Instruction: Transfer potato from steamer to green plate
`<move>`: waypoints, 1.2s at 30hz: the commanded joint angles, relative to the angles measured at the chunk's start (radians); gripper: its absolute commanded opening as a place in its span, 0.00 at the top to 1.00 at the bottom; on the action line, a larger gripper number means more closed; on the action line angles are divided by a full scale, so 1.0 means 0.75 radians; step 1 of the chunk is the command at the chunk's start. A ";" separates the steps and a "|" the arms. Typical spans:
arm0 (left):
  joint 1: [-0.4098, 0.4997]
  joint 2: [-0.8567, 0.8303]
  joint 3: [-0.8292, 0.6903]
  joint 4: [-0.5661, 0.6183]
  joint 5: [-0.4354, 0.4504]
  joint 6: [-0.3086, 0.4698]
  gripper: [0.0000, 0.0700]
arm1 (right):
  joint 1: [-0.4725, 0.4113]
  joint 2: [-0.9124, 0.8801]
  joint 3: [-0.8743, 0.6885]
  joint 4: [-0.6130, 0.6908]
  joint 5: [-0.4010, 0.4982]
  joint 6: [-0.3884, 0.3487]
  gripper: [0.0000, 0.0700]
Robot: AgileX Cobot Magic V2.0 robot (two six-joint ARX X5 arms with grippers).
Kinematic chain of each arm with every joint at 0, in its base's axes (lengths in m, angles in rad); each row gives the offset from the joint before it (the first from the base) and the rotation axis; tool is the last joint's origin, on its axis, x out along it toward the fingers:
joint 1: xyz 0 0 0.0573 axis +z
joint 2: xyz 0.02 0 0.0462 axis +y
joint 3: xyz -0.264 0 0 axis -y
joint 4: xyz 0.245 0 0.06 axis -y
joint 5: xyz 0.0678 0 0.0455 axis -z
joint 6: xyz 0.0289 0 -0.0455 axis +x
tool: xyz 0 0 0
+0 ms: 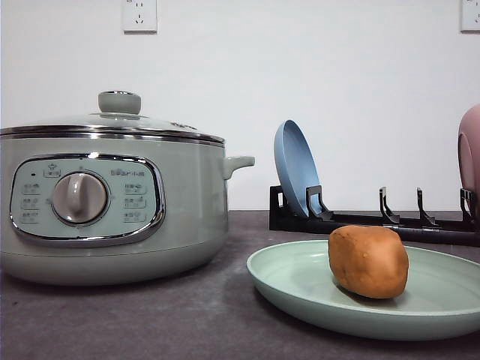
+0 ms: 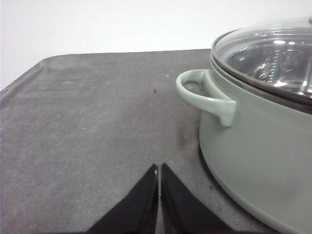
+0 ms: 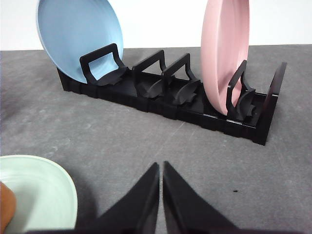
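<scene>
Potato (image 1: 368,261) rests on the green plate (image 1: 300,281), whose right side is cut off by the frame in the front view; in the right wrist view only a sliver of the potato shows at the picture's edge. The steamer (image 1: 112,202) stands beside the plate with its glass lid (image 2: 273,53) on, its left side cropped. Reflections blur what lies under the lid. The counter (image 1: 150,322) is dark grey and matte, backed by a white wall with a socket (image 1: 139,15). Behind the plate, toward the counter's far edge, a black rack (image 3: 195,105) holds a blue plate (image 3: 78,36) and a pink plate (image 3: 224,53) upright. Left end effector (image 2: 159,170) and right end effector (image 3: 161,168) hover over bare counter, both clenched and holding nothing.
</scene>
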 commanded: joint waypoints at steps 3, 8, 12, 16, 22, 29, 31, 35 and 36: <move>0.003 -0.003 -0.027 -0.010 0.000 -0.003 1.00 | 0.004 -0.004 -0.007 0.011 0.001 -0.001 1.00; 0.003 -0.003 -0.027 -0.010 0.000 -0.003 1.00 | 0.004 -0.004 -0.007 0.011 0.000 -0.001 1.00; 0.003 -0.003 -0.027 -0.010 0.000 -0.003 1.00 | 0.004 -0.004 -0.007 0.011 0.000 -0.001 1.00; 0.003 -0.003 -0.027 -0.010 0.000 -0.003 1.00 | 0.004 -0.004 -0.007 0.011 0.001 -0.001 1.00; 0.003 -0.003 -0.027 -0.010 0.000 -0.003 1.00 | 0.004 -0.004 -0.007 0.011 0.001 -0.001 1.00; 0.003 -0.003 -0.027 -0.010 0.000 -0.003 1.00 | 0.004 -0.004 -0.007 0.011 0.000 -0.001 1.00; 0.003 -0.003 -0.027 -0.010 0.000 -0.003 1.00 | 0.004 -0.004 -0.007 0.011 0.000 -0.001 1.00; 0.003 -0.003 -0.027 -0.010 0.000 -0.003 1.00 | 0.004 -0.004 -0.007 0.011 0.000 -0.001 1.00; 0.003 -0.003 -0.027 -0.010 0.000 -0.003 1.00 | 0.004 -0.004 -0.007 0.011 0.000 -0.001 1.00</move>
